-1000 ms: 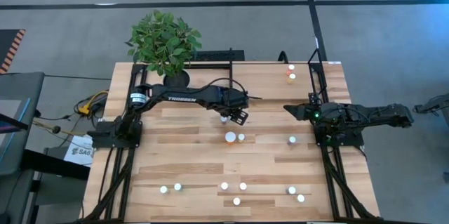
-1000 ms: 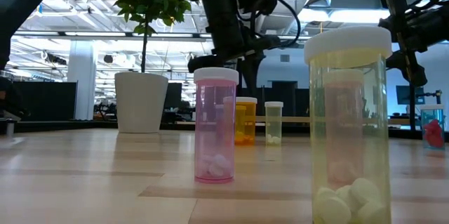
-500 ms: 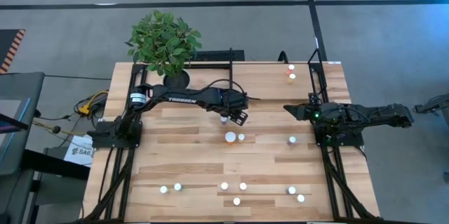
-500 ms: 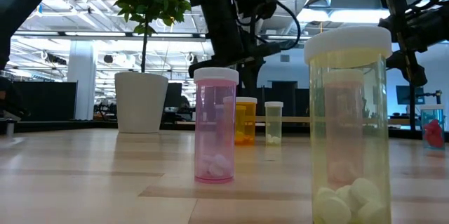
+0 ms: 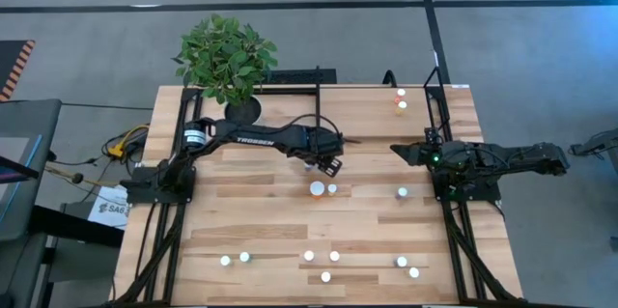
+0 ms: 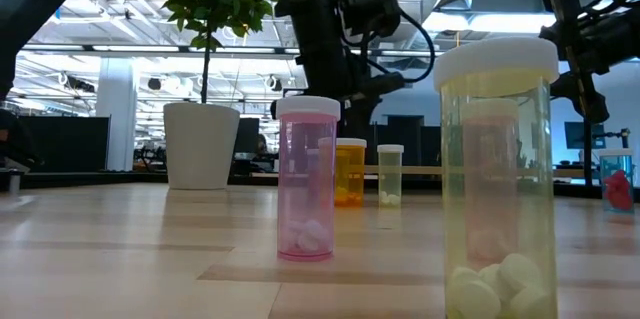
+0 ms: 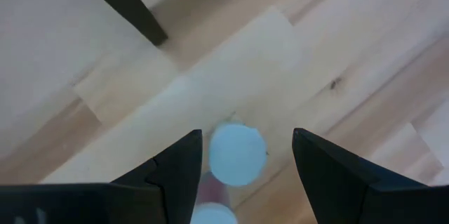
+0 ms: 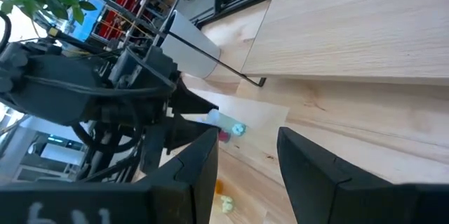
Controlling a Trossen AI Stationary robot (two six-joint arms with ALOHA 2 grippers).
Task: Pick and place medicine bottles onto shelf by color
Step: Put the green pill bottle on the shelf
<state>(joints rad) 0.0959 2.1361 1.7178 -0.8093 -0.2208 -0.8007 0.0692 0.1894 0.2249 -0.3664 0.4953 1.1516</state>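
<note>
My left gripper [image 5: 324,161] [image 7: 247,133] hangs open over mid-table, pointing steeply down. A pale blue-green medicine bottle with a white cap [image 7: 237,155] [image 8: 228,130] stands on the table between its fingers, with a gap on each side of the cap. More white-capped medicine bottles stand upright close by [image 5: 317,188] [image 5: 332,189], at the right [image 5: 402,192], and in a near row [image 5: 309,256]. Under the left gripper lies a pale board [image 7: 231,69] with a thin black bar [image 7: 126,6]; whether this is the shelf I cannot tell. My right gripper [image 5: 398,151] [image 8: 247,136] waits open at the table's right.
A potted plant [image 5: 232,62] in a white pot [image 6: 200,144] stands at the far left. Two bottles [image 5: 402,103] stand at the far right corner. In the low view, pink [image 6: 307,179], orange [image 6: 350,171] and greenish [image 6: 498,179] bottles stand close to the camera.
My left gripper has sunk a little toward the pale blue-green bottle beneath it, with its fingers kept the same distance apart. The bottle has stayed where it was.
</note>
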